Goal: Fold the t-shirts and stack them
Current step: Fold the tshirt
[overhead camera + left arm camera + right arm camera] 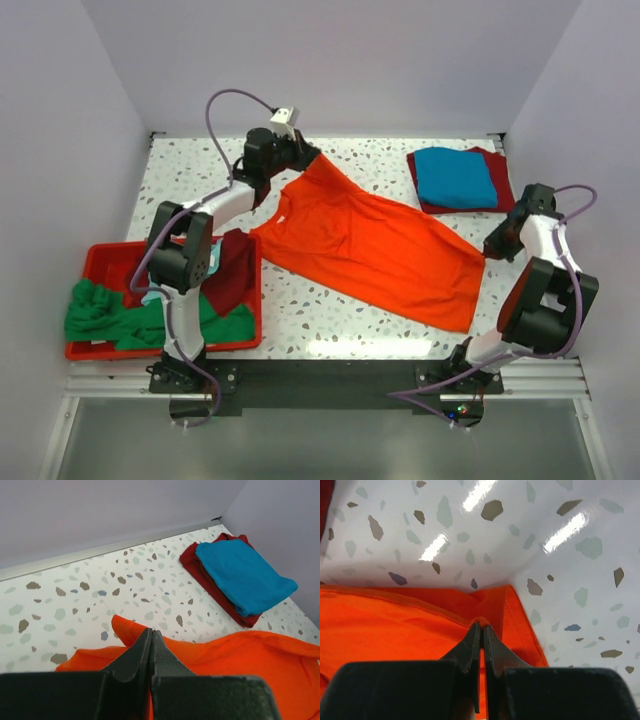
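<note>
Fabric is thin, light and limp. It will sag or bunch wherever it is unsupported, so corners, hems and shoulder seams are the places to pinch. Top view: orange t-shirt (380,250) lies stretched diagonally across the tabletop (200,170), with its far-left shoulder raised at the left arm (225,205) and its far-right hem corner at the right arm (540,240). Blue t-shirt (455,175) sits folded on a dark red t-shirt (440,208) in the far-right corner. Green t-shirt (100,315) is heaped in the red bin (95,250) at left. Open room is the far-left tabletop and the near strip; walls (350,70) close three sides. Left wrist: left fingers (135,657) pressed together on an orange fold, folded stack well apart ahead-right. Right wrist: right fingers (467,647) pinched shut on the hem corner, bare tabletop beyond.
</note>
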